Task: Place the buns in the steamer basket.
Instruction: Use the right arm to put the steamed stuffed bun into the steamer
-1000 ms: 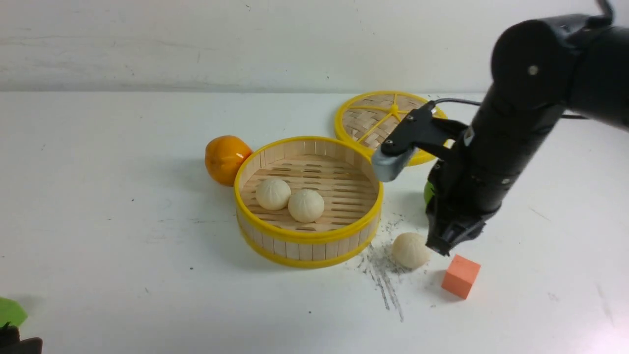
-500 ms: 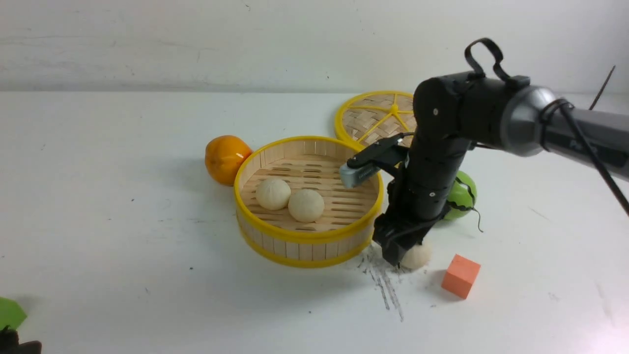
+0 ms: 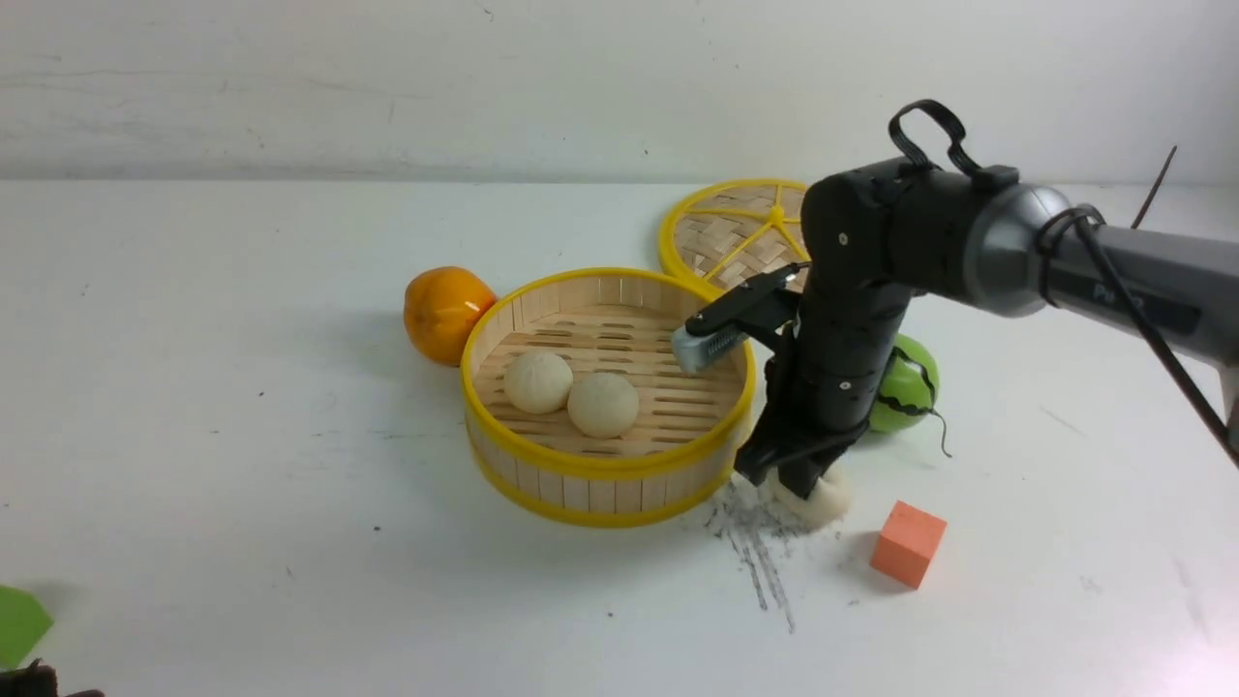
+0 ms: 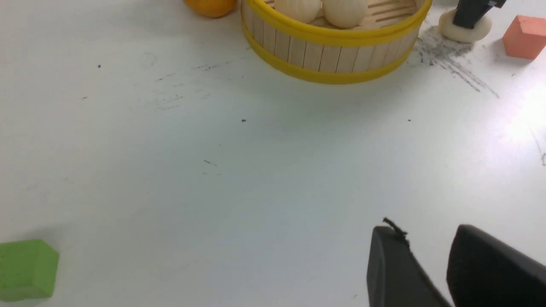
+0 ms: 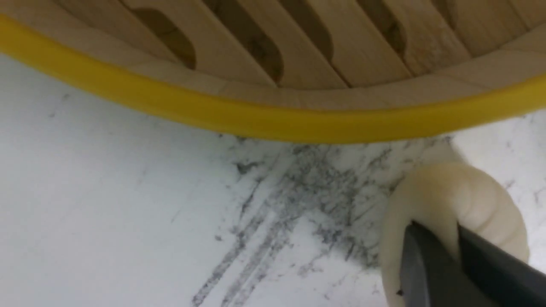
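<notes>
Two cream-white buns lie side by side in the steamer basket, a round bamboo basket with yellow rims. A third bun sits on the table just right of the basket, over dark scuff marks. My right gripper comes down on it from above and is shut on it. In the right wrist view the fingertips pinch a fold of the squashed bun beside the basket rim. My left gripper hangs over bare table near the front, open with nothing in it.
An orange fruit sits at the basket's left. The woven lid lies behind it. A green watermelon ball stands behind my right arm. An orange cube rests right of the pinched bun. A green block lies front left.
My right arm swung left and dropped onto the third bun. Its jaws closed on the bun and flattened it. The watermelon ball came into view behind the arm.
</notes>
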